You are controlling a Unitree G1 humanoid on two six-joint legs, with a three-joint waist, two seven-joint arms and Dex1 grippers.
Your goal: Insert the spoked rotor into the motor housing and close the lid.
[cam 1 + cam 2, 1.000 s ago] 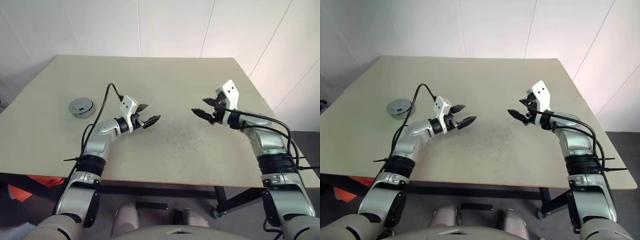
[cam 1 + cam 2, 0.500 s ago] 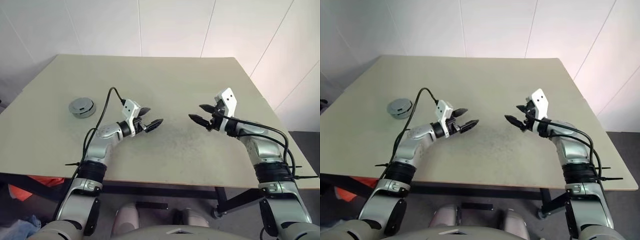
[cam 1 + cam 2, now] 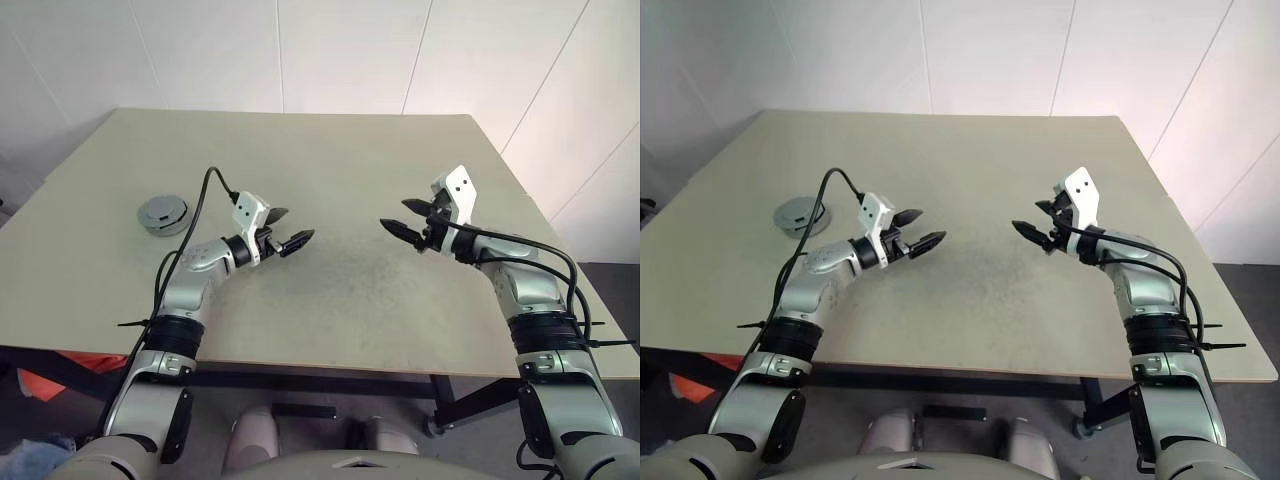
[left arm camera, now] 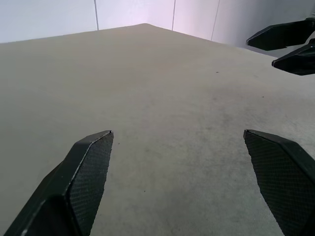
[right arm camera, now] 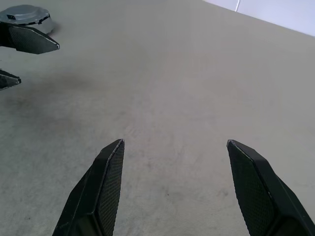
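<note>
A: What is nearest to the robot?

B: The two grippers, both above the table and touching nothing. The left gripper is over the near left part of the top, and its two black fingers are spread wide with nothing between them. The right gripper is over the near right part, also with fingers well apart and empty. Their tips point toward each other across a bare, slightly darker patch of the surface.

A: And the parts of the task?

B: Farther to the left, well apart from the left gripper, there is one round grey object lying flat on the table. I think it is the lid sitting on the motor housing, but from this distance I cannot tell it for sure; no copper ring and no spokes can be made out there. The right wrist view shows the same grey disc just behind the tips of the left gripper.

A: What is behind?

B: The far edge of the table, then a white panelled wall
</note>
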